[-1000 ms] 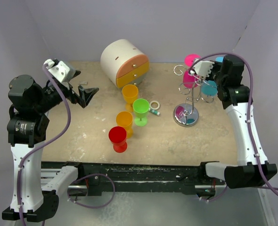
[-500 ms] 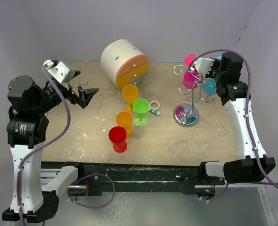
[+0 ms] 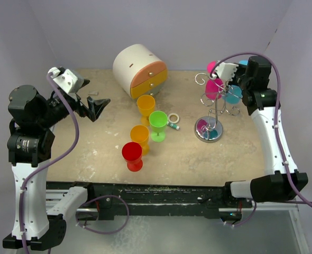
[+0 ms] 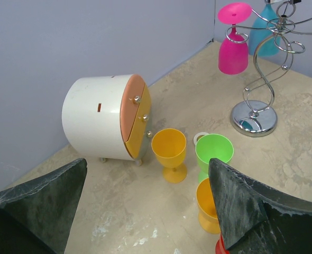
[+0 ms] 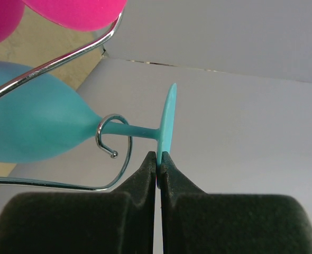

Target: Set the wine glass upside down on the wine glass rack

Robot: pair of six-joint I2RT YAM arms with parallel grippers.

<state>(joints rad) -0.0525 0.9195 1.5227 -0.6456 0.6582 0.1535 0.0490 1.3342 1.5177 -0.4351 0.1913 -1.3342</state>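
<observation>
Since the prior frame, your right gripper (image 5: pixel 158 159) has carried the teal glass (image 5: pixel 34 127) slightly inward on the rack (image 4: pixel 254 117). The stem now sits in a hook (image 5: pixel 98 135), inverted. The gripper is pinched on the foot's thin edge. The left gripper (image 4: pixel 148 174) stands wide, idle over the worktop (image 3: pixel 225 156). The glass appears to be light, stiff, slick plastic. An edge pinch may pivot, so let go gently.

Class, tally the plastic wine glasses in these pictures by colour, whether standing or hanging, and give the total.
Orange glasses: 2
Green glass: 1
Red glass: 1
Pink glass: 1
Teal glass: 1
Total: 6
</observation>
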